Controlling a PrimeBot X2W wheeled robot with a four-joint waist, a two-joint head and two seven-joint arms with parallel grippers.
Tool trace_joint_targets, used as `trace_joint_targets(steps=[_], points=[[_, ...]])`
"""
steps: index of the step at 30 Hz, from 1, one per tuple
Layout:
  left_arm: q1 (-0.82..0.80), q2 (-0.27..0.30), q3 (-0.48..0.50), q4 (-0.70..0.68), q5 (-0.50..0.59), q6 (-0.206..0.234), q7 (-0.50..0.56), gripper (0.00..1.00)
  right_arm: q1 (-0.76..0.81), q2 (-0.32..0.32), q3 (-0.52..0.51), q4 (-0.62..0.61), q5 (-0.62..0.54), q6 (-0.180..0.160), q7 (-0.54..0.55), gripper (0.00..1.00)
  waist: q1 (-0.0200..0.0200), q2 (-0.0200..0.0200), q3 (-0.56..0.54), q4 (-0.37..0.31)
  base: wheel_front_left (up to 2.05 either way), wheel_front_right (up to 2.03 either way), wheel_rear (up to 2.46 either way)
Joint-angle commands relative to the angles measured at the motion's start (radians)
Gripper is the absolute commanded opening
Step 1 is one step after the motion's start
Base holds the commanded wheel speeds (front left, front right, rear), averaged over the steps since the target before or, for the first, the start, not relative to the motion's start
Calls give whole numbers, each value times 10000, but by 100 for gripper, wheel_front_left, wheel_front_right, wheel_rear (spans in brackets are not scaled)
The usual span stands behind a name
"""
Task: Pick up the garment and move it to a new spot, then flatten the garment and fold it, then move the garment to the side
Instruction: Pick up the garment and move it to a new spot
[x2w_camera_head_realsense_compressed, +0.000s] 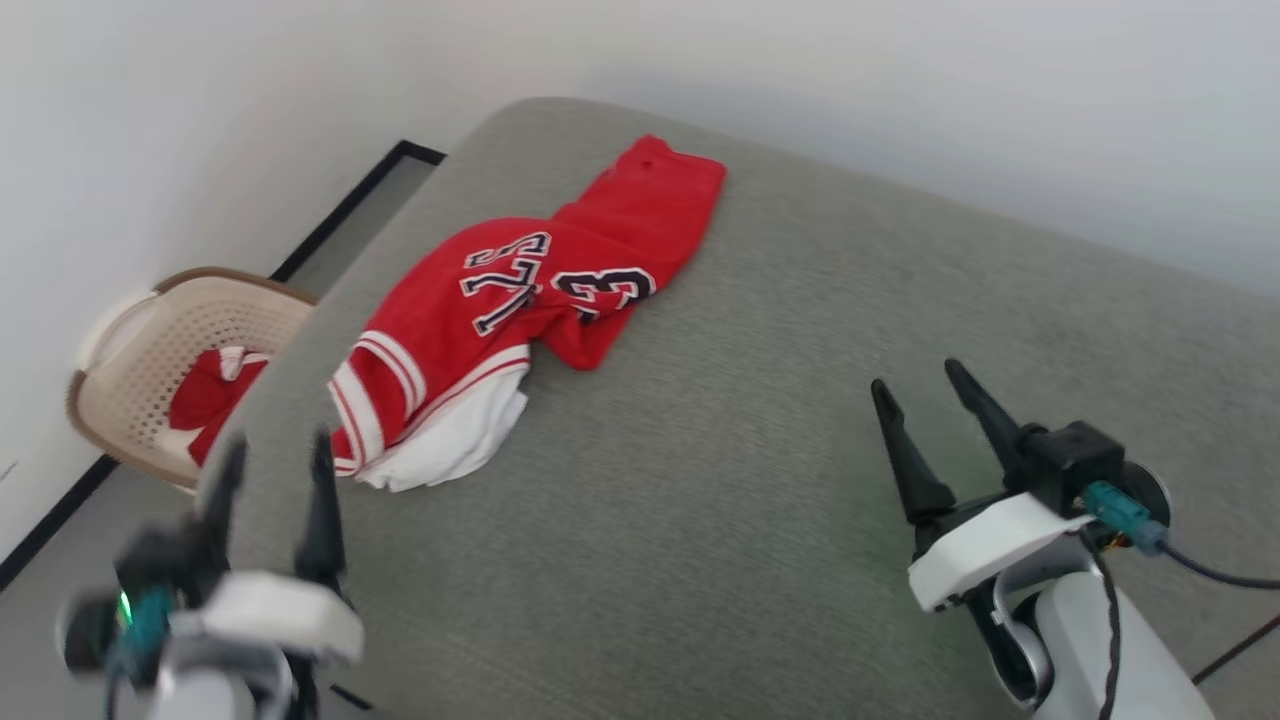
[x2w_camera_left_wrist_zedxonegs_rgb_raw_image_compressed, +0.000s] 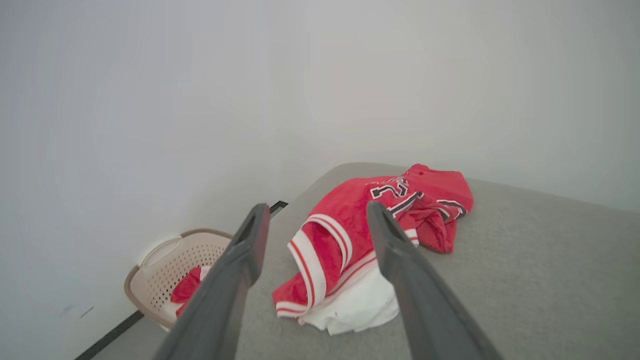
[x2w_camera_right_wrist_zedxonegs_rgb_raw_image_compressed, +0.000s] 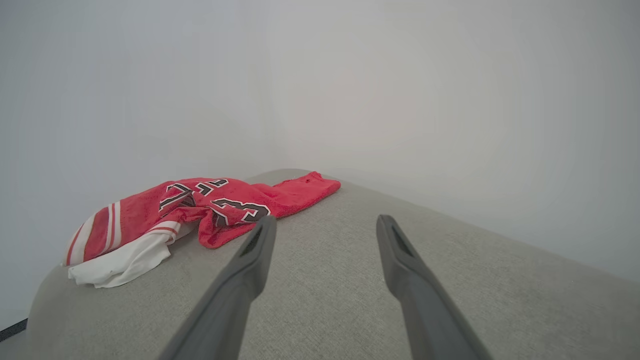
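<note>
Red, soft and limp, the garment lies crumpled at eleven o'clock on the grey cushion, probably best pinched at its striped trim, while the left fingers and right fingers hang spread, empty.

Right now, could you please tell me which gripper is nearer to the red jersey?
Left. The left gripper sits beside the jersey's white end; the right gripper is well off on its other side.

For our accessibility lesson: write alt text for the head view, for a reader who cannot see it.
A crumpled red jersey with white sleeves lies on a grey cushion, nearer the open left tool than the open right tool, both empty. A beige basket holding red cloth stands on the floor at left.
</note>
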Motion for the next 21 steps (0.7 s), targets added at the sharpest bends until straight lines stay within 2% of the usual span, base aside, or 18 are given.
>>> trace_joint_targets(steps=[1,4,12,16,17,21], points=[[-486,239,-148,223,138,-79,-58,100,-26,-87,-70,-74,-76,-3,-47,100,0,0,464,-654,0,0,0],[-1754,765,-573,1336,-322,-189,198,100,-102,-153,-286,-158,-119,-3,-47,100,0,0,863,-1248,0,0,0],[-4475,2923,-2816,4291,-2699,-187,3236,100,-583,-53,-402,-388,-154,-3,-47,100,0,0,1866,-2904,0,0,0],[-5139,3973,-3506,5016,-3885,-185,4422,100,-845,47,-589,-514,-96,-3,-47,100,0,0,2236,-3671,0,0,0],[-5139,3973,-3506,5016,-3885,-185,4422,100,-845,47,-589,-514,-96,-3,-47,100,0,0,2236,-3671,0,0,0],[-5629,4684,-4105,5444,-4394,-185,4945,100,-925,85,-839,-626,-100,-3,-47,100,0,0,2574,-4204,0,0,0]])
